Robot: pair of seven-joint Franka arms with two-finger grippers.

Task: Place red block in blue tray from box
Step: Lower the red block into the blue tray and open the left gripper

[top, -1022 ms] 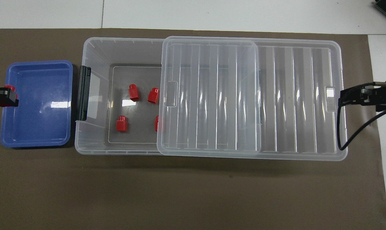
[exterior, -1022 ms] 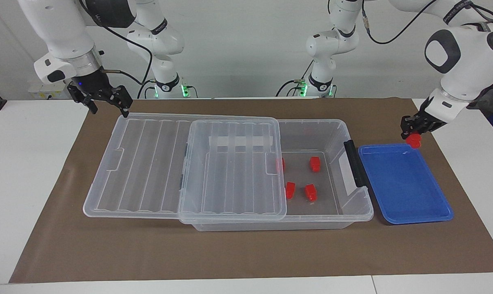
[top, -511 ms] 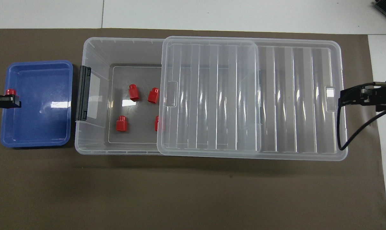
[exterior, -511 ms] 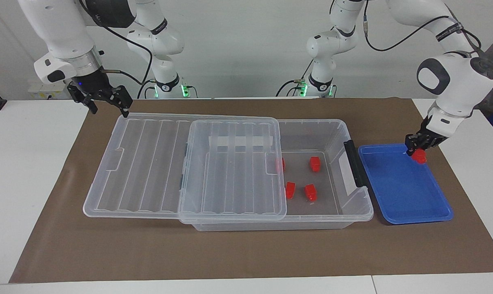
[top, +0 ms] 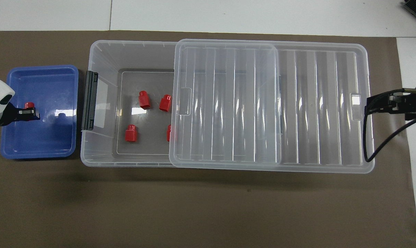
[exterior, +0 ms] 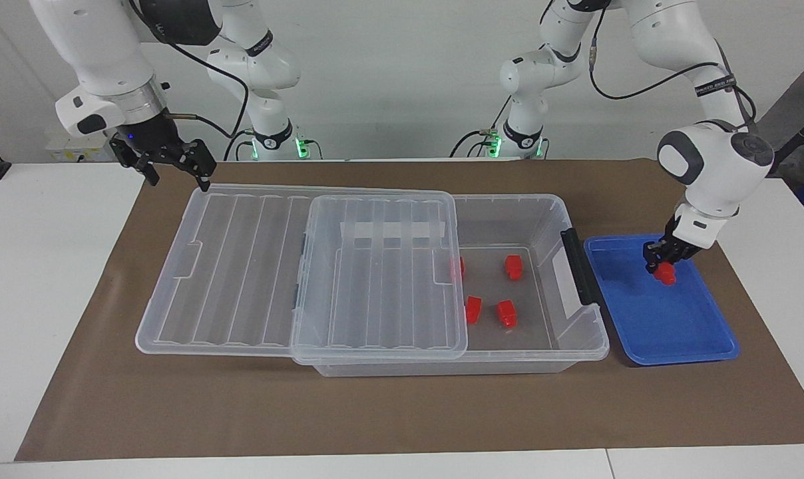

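My left gripper is shut on a red block and holds it above the blue tray. The same gripper, block and tray also show in the overhead view. The clear box stands beside the tray, with several more red blocks on its floor. My right gripper is open and empty, over the lid's edge at the right arm's end, and waits.
The ribbed clear lid lies shifted toward the right arm's end and covers most of the box; one red block is half under its edge. The box's black handle faces the tray. A brown mat covers the table.
My left gripper has come down with the red block from above the tray's corner nearest the robots to a lower place above the tray, closer to its middle. The right arm has not moved.
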